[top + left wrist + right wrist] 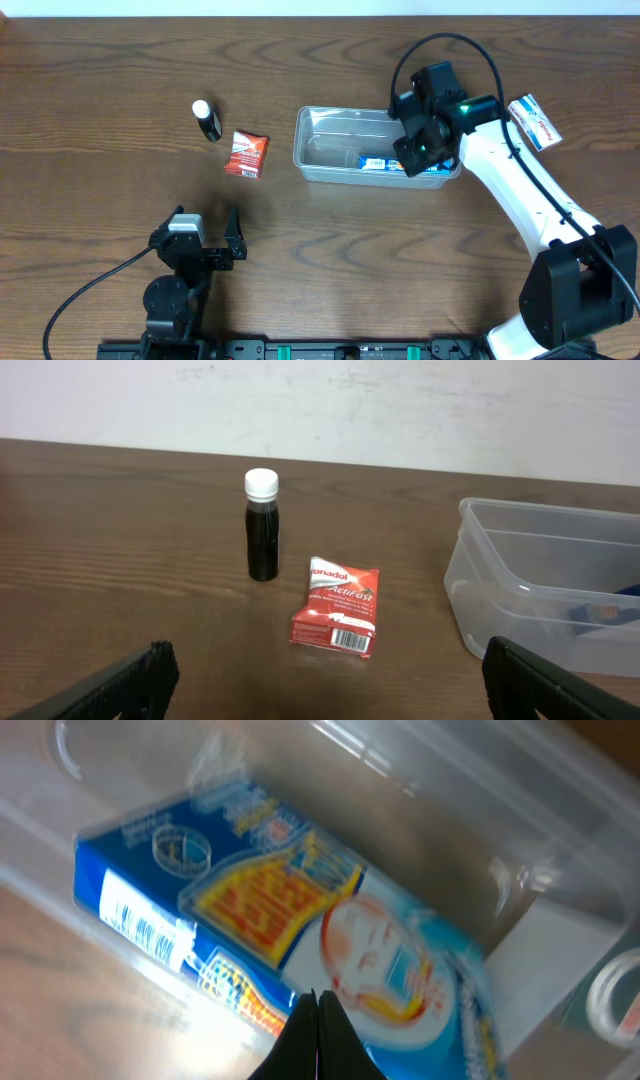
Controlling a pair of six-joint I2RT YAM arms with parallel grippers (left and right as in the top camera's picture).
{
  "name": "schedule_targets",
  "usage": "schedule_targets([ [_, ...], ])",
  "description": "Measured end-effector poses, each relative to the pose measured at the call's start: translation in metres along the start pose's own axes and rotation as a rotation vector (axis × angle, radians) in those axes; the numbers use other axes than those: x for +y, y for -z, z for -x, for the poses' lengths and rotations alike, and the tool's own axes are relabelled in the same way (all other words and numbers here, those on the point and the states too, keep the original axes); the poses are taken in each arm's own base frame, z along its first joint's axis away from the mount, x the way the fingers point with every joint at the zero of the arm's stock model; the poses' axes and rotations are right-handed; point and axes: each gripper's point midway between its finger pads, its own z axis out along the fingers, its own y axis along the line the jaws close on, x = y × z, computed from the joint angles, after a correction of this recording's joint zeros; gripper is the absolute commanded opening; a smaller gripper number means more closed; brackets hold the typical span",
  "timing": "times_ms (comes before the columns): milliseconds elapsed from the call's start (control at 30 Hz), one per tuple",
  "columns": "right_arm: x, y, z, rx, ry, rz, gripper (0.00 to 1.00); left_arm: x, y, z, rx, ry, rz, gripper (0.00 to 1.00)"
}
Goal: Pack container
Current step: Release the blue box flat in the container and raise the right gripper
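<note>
Closest to the lens, at the bottom of the right wrist view: right end effector (318, 1030), fingers pressed together with nothing between them, tips over a blue box (250, 910) printed in yellow, red and white; contact with the box impossible to judge. Blurred throughout, lettering unreadable, a barcode just visible on one side. Box inside the container (560, 850), along one long wall. At the lower right edge of that view, cut off: something dark green with a pale ring, not identifiable. From overhead, container (330, 125) right of the bench's (100, 60) middle, toward the far edge, its right end hidden under the right wrist and camera housing; only a strip of the box showing along the near wall. Beyond the arm, toward the far right corner: a white packet (535, 122) with blue and red print, partly covered by the arm. Left of the container and apart from it: a red packet (246, 155), and further left a dark bottle (207, 120) with a white cap, upright. By the near edge, left of middle: left end effector (207, 228), spread wide and empty; in its own view only the two finger ends visible, at the bottom corners.
</note>
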Motion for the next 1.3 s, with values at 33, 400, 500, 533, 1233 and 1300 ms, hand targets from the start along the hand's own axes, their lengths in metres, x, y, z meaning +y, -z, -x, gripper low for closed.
schedule_targets([
  [33, 0.001, 0.0, -0.007, 0.03, -0.009, 0.004, 0.01, 0.0, 0.0, 0.0, 0.0, 0.0, 0.0, 0.98],
  [400, 0.002, 0.001, -0.016, 0.063, -0.024, 0.007, 0.01, 0.0, 0.0, 0.0, 0.0, 0.0, 0.0, 0.98],
  [500, 0.0, 0.0, 0.001, -0.002, -0.019, -0.001, 0.01, 0.0, 0.0, 0.0, 0.0, 0.0, 0.0, 0.98],
  [533, -0.001, 0.001, 0.004, -0.016, -0.019, -0.002, 0.01, 0.0, 0.0, 0.0, 0.0, 0.0, 0.0, 0.98],
  [1233, -0.02, 0.006, 0.028, -0.117, -0.076, -0.036, 0.27, 0.0, 0.0, 0.0, 0.0, 0.0, 0.0, 0.98],
  [1300, -0.021, 0.006, 0.03, -0.125, -0.075, -0.038, 0.2, 0.0, 0.0, 0.0, 0.0, 0.0, 0.0, 0.98],
])
